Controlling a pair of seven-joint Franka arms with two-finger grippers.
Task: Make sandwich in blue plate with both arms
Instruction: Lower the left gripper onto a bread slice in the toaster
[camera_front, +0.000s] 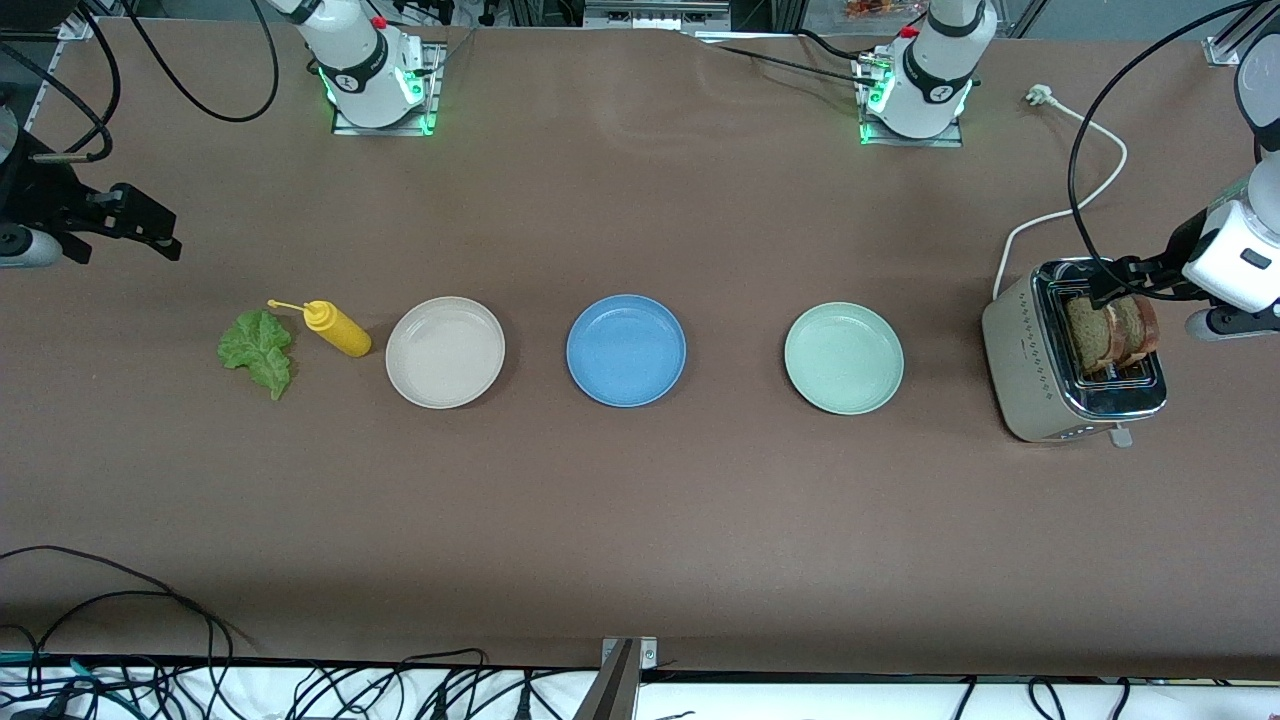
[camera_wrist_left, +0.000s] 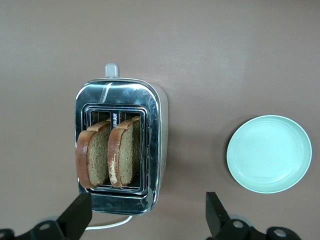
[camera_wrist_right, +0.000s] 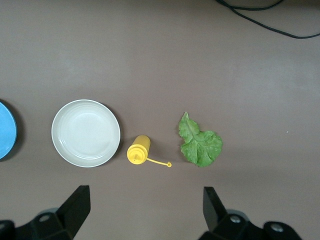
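From the front camera, the blue plate (camera_front: 626, 350) lies bare in the middle of a row, a cream plate (camera_front: 445, 352) toward the right arm's end and a green plate (camera_front: 844, 358) toward the left arm's end. Past the green plate stands a toaster (camera_front: 1070, 350) with two bread slices (camera_front: 1112, 333) upright in its slots. The left gripper (camera_front: 1110, 285) hangs over the toaster's upper edge, roughly at twelve o'clock of the bread. The lettuce leaf (camera_front: 258, 350) and a yellow bottle (camera_front: 338, 328) lie past the cream plate; the right gripper (camera_front: 150, 230) hovers over bare table, the leaf at about four o'clock from it.

In the left wrist view, the left gripper's fingers (camera_wrist_left: 77, 215) stand wide apart, empty. The slices sit at about eleven o'clock from the gap, their long edges running along the slots, so the jaws would need to straddle one slice across its thin side.

In the right wrist view, the right gripper's fingers (camera_wrist_right: 75, 207) are likewise spread and empty, the leaf (camera_wrist_right: 201, 142) at one o'clock. Each arm is nearer its own ingredient.
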